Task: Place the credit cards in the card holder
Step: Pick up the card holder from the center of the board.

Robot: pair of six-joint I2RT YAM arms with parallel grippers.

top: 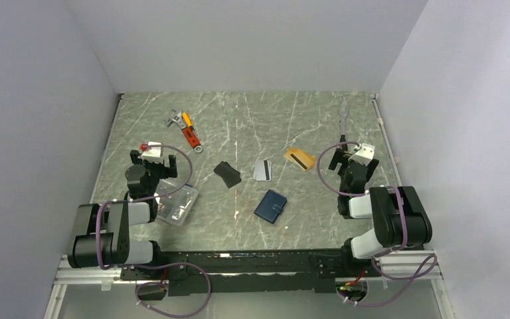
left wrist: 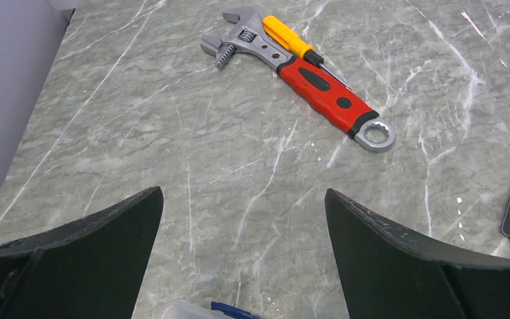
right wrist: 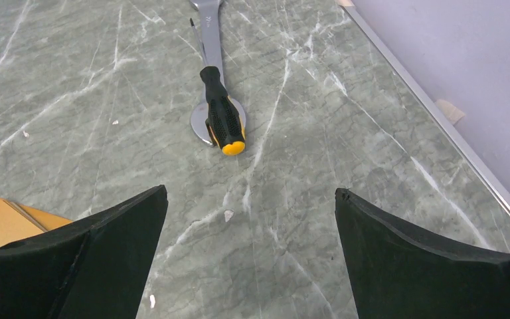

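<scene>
Both folded low, the left gripper (left wrist: pixel 242 199) and right gripper (right wrist: pixel 251 196) gape wide, empty. The veined grey table (top: pixel 239 119) sits between seemingly pale lilac walls (top: pixel 252 40).

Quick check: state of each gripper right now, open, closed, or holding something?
Left gripper: open, holding nothing.
Right gripper: open, holding nothing.

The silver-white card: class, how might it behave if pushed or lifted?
The silver-white card lies flat on the smooth table, so it probably slides readily and resists pinching. It looks thin, so likely light.
</scene>
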